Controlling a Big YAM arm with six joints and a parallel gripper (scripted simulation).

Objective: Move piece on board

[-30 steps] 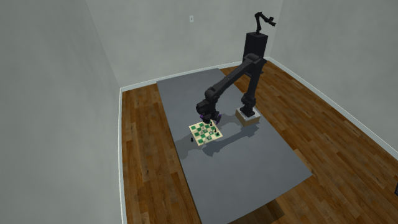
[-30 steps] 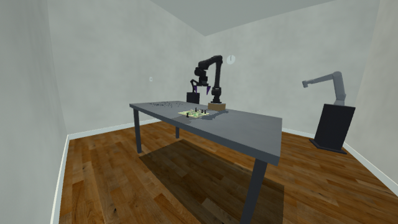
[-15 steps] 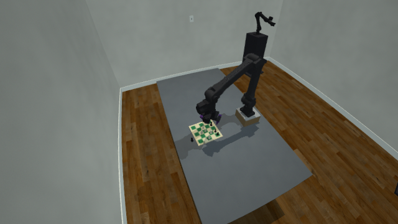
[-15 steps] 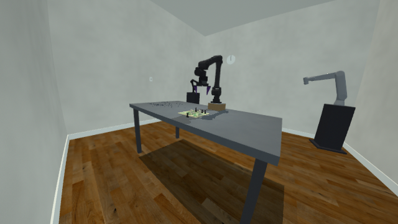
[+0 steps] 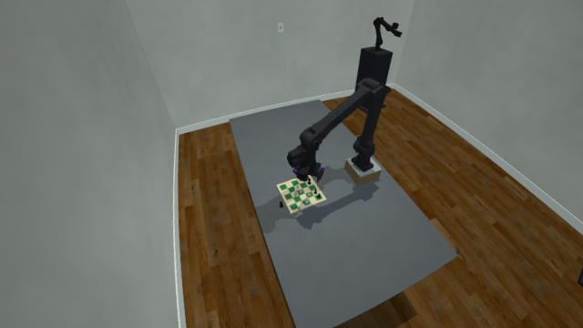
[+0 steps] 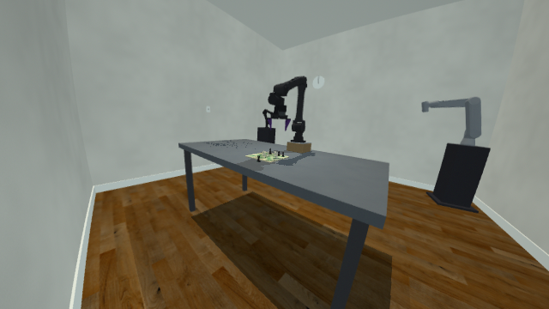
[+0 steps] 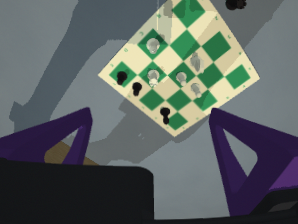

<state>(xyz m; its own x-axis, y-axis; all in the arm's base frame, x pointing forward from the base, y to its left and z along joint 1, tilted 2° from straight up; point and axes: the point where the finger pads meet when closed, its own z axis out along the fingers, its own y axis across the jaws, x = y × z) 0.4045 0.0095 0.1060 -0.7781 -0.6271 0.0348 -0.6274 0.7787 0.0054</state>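
Observation:
A small green-and-cream chessboard (image 5: 301, 195) lies on the grey table; it also shows in the exterior view (image 6: 267, 157) and in the wrist view (image 7: 181, 63). Three black pieces stand near one edge, among them one (image 7: 137, 88) and another (image 7: 165, 116). Several pale pieces stand around the middle, one of them here (image 7: 154, 75). A black piece (image 5: 281, 204) stands upright on the table just off the board; the wrist view shows it too (image 7: 234, 3). The edge letters are too small to read. My gripper (image 5: 309, 173) (image 6: 278, 124) hangs well above the board's edge nearest the arm base, with its purple fingers wide open and empty.
The arm stands on a wooden block (image 5: 363, 171) on the table beside the board. A black pedestal with a small arm (image 5: 373, 68) stands behind the table. A second grey arm on a black pedestal (image 6: 460, 172) stands on the floor to the right.

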